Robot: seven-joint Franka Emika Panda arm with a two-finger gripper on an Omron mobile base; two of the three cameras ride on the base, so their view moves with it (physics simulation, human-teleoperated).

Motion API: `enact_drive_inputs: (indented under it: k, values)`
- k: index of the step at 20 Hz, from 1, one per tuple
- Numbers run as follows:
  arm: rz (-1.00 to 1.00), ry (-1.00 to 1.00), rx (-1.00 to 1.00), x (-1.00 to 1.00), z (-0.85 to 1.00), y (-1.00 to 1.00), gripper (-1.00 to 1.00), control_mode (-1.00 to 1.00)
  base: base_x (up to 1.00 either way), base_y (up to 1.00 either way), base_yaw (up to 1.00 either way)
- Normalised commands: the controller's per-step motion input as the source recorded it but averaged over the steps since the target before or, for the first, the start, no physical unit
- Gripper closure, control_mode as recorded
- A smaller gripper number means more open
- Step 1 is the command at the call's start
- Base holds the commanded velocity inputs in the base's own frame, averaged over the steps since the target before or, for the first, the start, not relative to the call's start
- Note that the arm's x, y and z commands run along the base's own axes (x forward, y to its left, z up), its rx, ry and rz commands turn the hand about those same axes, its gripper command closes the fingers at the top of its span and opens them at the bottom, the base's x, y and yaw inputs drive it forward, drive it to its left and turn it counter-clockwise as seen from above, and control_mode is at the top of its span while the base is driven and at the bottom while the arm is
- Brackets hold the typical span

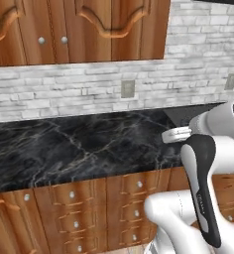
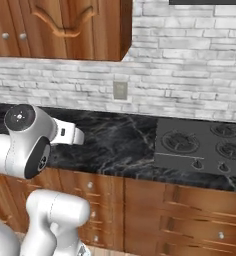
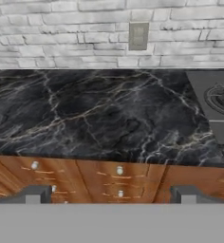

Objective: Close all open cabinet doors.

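While fingers [image 3: 37, 194] stood spread wide, holding nothing, arm [image 1: 203, 183] needed lifting toward doors [image 1: 89, 30] above counter [image 1: 74, 144].

Spanning the wall below the white brick: a black marble countertop [image 1: 79, 144], veined in pale grey, sitting over wooden drawer fronts [image 1: 134, 198]. Lying set into its right end: a dark cooktop [image 2: 200, 147] showing 3 burners, possibly more beyond the frame edge.
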Motion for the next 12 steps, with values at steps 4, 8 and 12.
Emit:
enact_drive_inputs:
  k: [4, 8, 12]
  values:
    - [0.00, 0.00, 0.00, 0.00, 0.00, 0.00, -1.00, 1.00, -0.31, -1.00, -0.01]
    - [0.00, 0.00, 0.00, 0.00, 0.00, 0.00, -1.00, 1.00, -0.41, -1.00, -0.02]
    - [0.00, 0.00, 0.00, 0.00, 0.00, 0.00, -1.00, 1.00, -0.46, -0.93, -0.03]
